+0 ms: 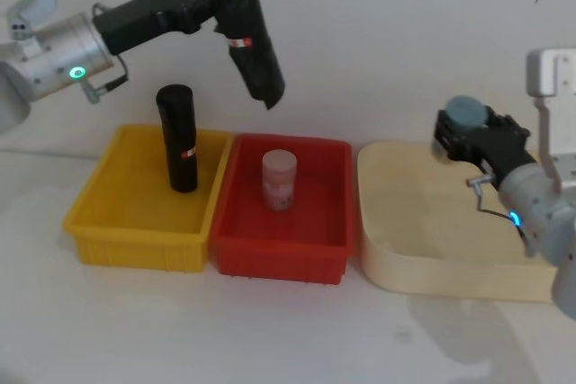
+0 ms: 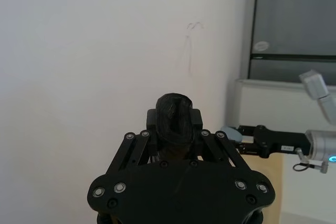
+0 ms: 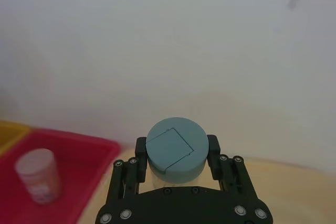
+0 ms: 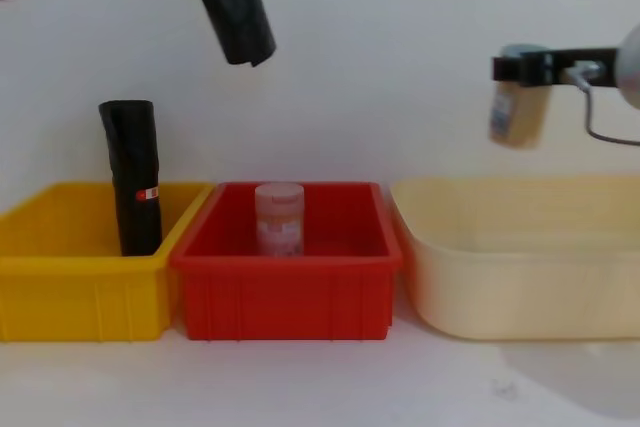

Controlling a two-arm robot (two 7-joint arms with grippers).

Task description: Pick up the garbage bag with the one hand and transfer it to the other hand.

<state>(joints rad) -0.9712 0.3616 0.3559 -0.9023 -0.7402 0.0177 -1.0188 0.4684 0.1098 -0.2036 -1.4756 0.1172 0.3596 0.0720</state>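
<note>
The garbage bag point(image 1: 255, 47), a thick black roll with a small white-and-red label, hangs tilted in the air above the gap between the yellow and red bins. My left gripper point(image 1: 229, 11), on the arm with the green ring, is shut on the roll's upper end. From the left wrist the roll's end point(image 2: 176, 113) sits between the fingers point(image 2: 153, 121). The chest view has the roll point(image 4: 237, 12) high at the upper left. My right gripper point(image 1: 472, 137), on the blue-ring arm, hovers over the cream tray, shut on a jar with a blue-grey lid point(image 3: 176, 148).
A slimmer black roll point(image 1: 178, 137) stands upright in the yellow bin point(image 1: 99, 213). A pale pink jar point(image 1: 279, 179) stands in the red bin point(image 1: 315, 254). The cream tray point(image 1: 432, 267) lies at the right. A white wall is close behind.
</note>
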